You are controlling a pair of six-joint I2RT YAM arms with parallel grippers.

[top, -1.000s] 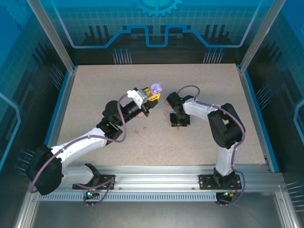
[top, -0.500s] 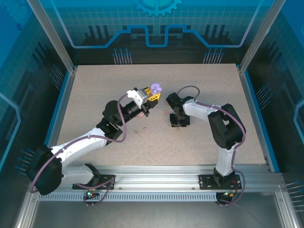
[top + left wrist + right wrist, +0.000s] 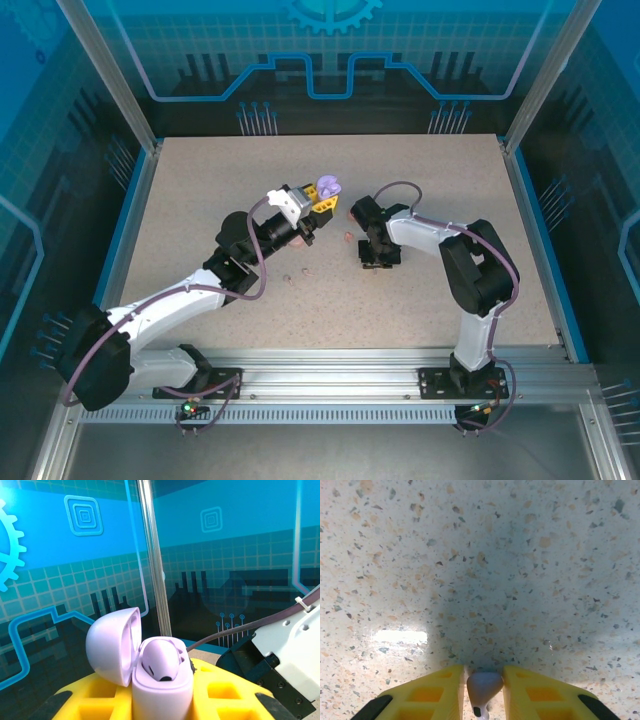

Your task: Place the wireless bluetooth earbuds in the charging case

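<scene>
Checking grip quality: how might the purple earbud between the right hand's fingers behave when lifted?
Purple earbud looks smooth and rounded, so it may pivot or slip. Tiny beside the yellow fingers, so probably very light.

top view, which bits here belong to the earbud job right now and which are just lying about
In the job: open purple case in the left end effector; purple earbud between the right end effector's fingers.
Lying about: tiny pinkish bits on the table, too small to identify.
</scene>
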